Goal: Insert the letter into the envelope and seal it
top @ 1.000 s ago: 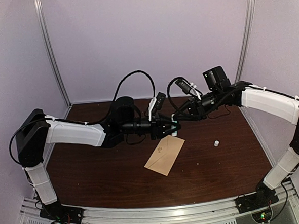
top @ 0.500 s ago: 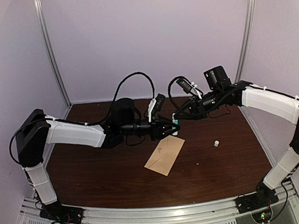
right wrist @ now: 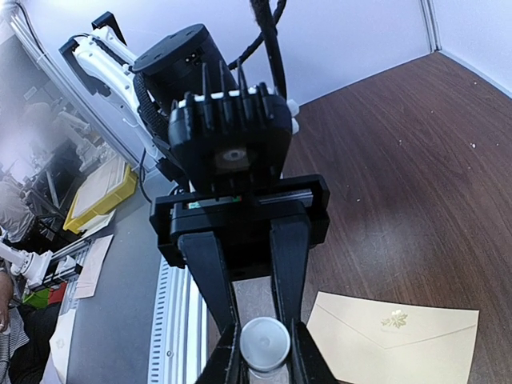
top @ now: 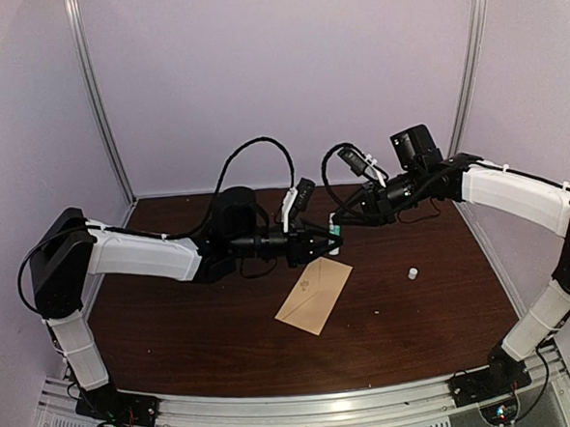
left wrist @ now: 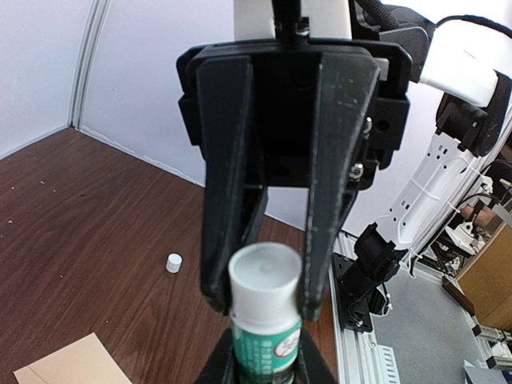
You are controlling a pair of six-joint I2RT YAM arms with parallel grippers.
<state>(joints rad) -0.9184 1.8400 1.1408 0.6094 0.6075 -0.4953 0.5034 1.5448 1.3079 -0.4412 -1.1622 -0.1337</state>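
plain tan kraft paper envelope (top: 314,296): flat on the dark brown wooden table (top: 176,327), flap side up, pointed flap folded down with a small gold emblem near its tip, touched by neither claw. no sign of the cream bordered letter in any view; judged to be inside the envelope already.

just above the envelope's far corner, a meeting of both claws around a green-labelled glue stick with a white end (left wrist: 265,316). right gripper (left wrist: 262,310): narrowed to a slim gap, fingers pressed against both sides of the white end, so holding that end. left gripper (top: 325,240): tips on either side of the green body at the very bottom of its own wrist view; cannot tell there whether clamping or merely flanking.

further out, a small white cylindrical piece (top: 413,272) upright on the bare wood to the right, well apart from envelope and arms.

looks like the sealing step, with the glue already uncapped. next move calls for a firm hold by the left gripper, a release by the right, then a descent to the flap's edge without nudging the envelope.
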